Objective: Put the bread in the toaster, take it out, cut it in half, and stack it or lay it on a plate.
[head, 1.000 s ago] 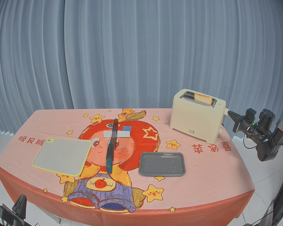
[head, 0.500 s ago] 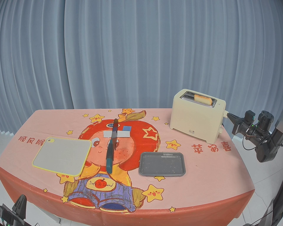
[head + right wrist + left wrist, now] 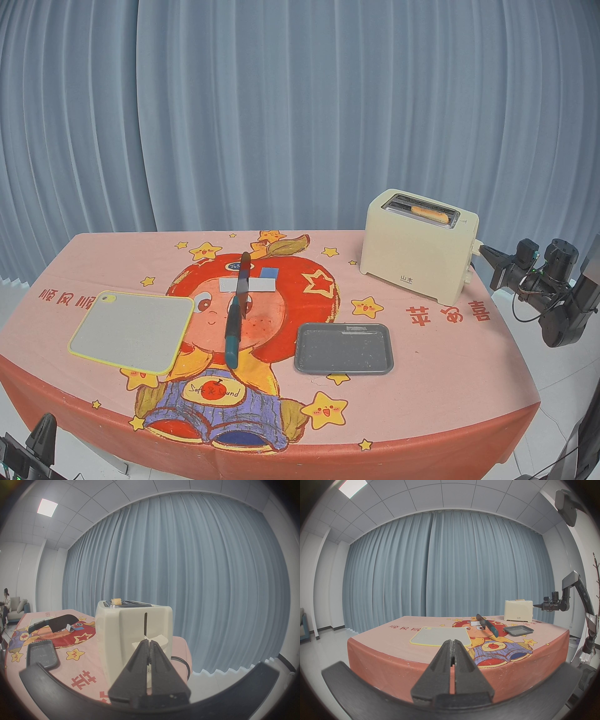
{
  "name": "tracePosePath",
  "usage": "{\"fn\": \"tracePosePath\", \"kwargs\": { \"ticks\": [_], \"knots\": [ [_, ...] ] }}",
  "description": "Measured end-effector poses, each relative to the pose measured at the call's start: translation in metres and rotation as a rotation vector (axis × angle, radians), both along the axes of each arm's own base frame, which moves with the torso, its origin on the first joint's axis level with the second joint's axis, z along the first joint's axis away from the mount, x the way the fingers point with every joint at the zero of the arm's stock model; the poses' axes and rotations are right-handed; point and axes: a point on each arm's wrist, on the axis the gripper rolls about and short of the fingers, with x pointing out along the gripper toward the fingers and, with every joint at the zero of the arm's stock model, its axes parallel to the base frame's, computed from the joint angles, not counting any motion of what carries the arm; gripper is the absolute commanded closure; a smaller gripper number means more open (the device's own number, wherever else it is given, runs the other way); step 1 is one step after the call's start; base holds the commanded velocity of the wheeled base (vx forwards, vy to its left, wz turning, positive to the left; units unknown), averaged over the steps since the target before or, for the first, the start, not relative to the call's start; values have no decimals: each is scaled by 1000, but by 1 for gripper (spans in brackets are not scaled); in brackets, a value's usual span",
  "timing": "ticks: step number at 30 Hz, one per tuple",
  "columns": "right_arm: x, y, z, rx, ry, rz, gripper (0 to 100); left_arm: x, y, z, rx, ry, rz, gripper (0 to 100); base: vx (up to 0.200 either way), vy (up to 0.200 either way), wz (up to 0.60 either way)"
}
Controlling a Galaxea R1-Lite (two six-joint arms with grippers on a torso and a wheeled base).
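head view: the bread [image 3: 430, 214] sits low in a slot of the cream toaster [image 3: 417, 245] at the right rear of the counter [image 3: 450, 381], with only its top edge above the rim, while the right gripper [image 3: 485, 251] points at the toaster's end wall; a knife [image 3: 235, 315] lies between the yellow-edged cutting board [image 3: 131, 331] and the grey plate [image 3: 344, 348], none of them touched. left wrist view: the left gripper [image 3: 453, 648] hangs off the counter's near edge, well apart from everything, its fingers pressed together on nothing. right wrist view: the right arm's fingers, closed tip to tip and holding nothing, are set against the white lever [image 3: 150, 640] on the toaster's end wall. the toasting step looks to be the one in hand, with the closed fingertips used as a pusher on the lever. by that reading, the next move calls for the lever to latch, then for the fingers to come off it, open, and approach the slot from above to lift the slice toward the cutting board
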Motion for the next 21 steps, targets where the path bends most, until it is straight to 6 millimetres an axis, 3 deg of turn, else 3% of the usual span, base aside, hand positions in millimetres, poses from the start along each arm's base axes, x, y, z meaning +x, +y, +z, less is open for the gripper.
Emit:
{"fn": "tracePosePath", "kwargs": {
  "ticks": [21],
  "knots": [
    [2,0,-10,1,29,1,100,0,0,0,0,0,0,100,0,0,0]
  ]
}}
